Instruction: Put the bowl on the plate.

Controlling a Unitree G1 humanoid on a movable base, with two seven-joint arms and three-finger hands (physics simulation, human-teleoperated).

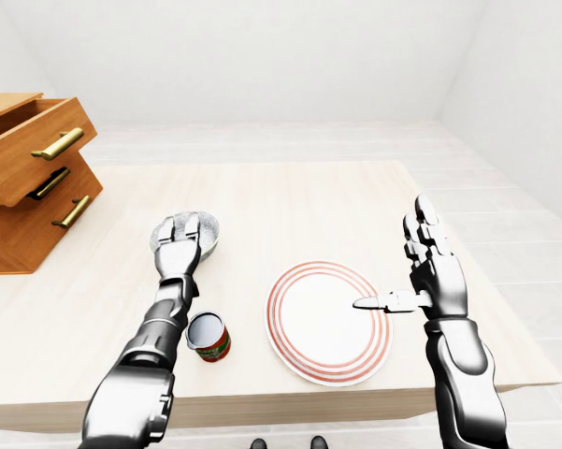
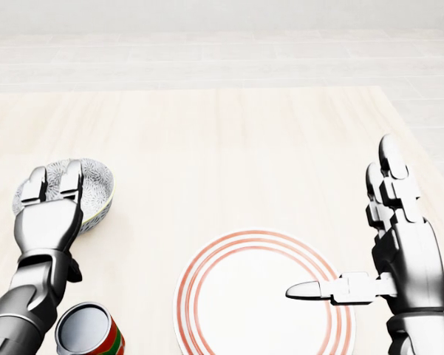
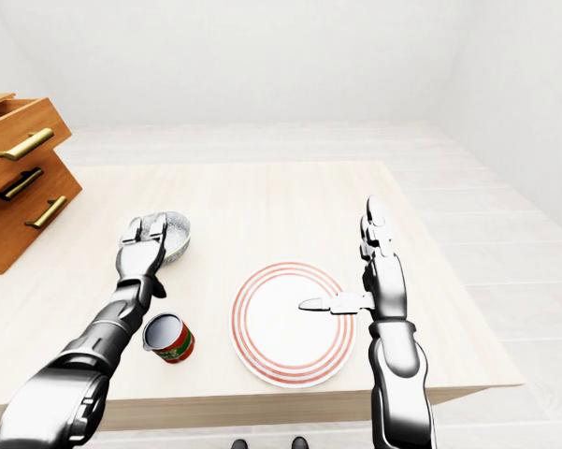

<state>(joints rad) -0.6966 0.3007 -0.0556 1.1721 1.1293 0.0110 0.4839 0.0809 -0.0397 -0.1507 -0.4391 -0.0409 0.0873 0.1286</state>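
Note:
The small patterned bowl (image 2: pixel 94 189) sits on the wooden table at the left of the head view. My left hand (image 2: pixel 54 181) lies over the bowl's left half, its fingers stretched flat across the rim and open; the thumb's tip shows at the palm's right side. The white plate with red rings (image 2: pixel 229 255) lies at the bottom centre, with nothing on it. My right hand (image 2: pixel 351 225) stands open at the plate's right edge, fingers upright and the thumb pointing left over the plate's rim.
An open red and green can (image 2: pixel 89 333) stands just right of my left forearm, left of the plate. A wooden chest with brass-handled drawers (image 1: pixel 28 178) stands at the table's left. The table's near edge (image 1: pixel 290 402) runs close under the plate.

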